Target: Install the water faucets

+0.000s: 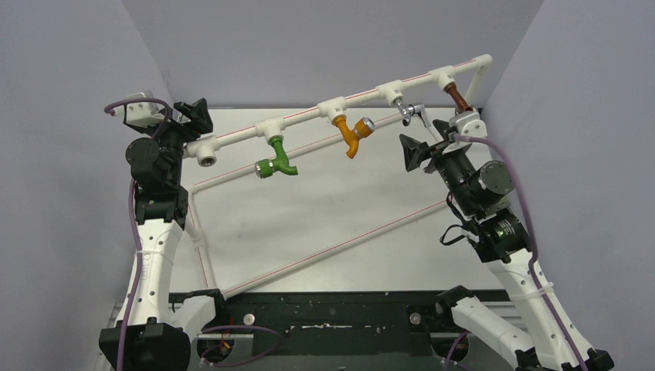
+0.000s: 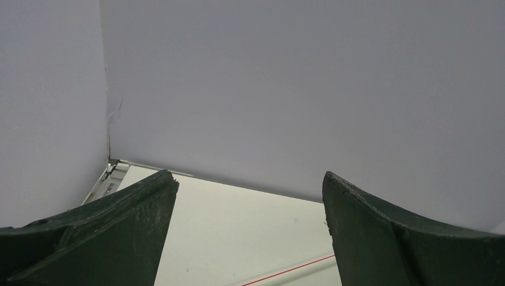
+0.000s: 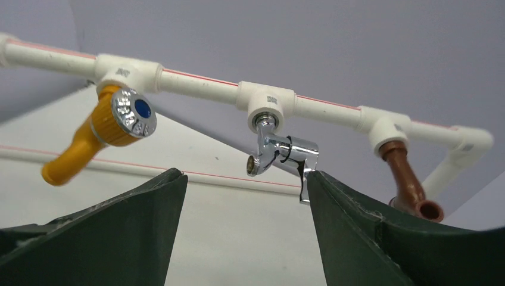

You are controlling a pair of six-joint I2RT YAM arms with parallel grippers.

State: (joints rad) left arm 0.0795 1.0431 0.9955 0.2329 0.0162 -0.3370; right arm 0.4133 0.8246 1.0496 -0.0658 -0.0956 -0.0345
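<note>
The chrome faucet (image 1: 409, 113) hangs from a tee of the raised white pipe (image 1: 309, 116), between the orange tap (image 1: 354, 134) and the brown tap (image 1: 457, 98). A green tap (image 1: 276, 161) hangs further left. In the right wrist view the chrome faucet (image 3: 280, 152) sits just above and beyond my open right gripper (image 3: 245, 179), its lever beside the right finger tip. My right gripper (image 1: 413, 151) is open and empty just below it. My left gripper (image 1: 195, 116) is open and empty by the pipe's open left end fitting (image 1: 205, 158); its wrist view shows only wall, table and part of a lower white pipe.
Two lower white pipes with red lines (image 1: 332, 251) run across the table (image 1: 309, 209). Purple walls enclose the back and sides. The orange tap (image 3: 95, 140) and brown tap (image 3: 411, 187) flank the chrome one in the right wrist view.
</note>
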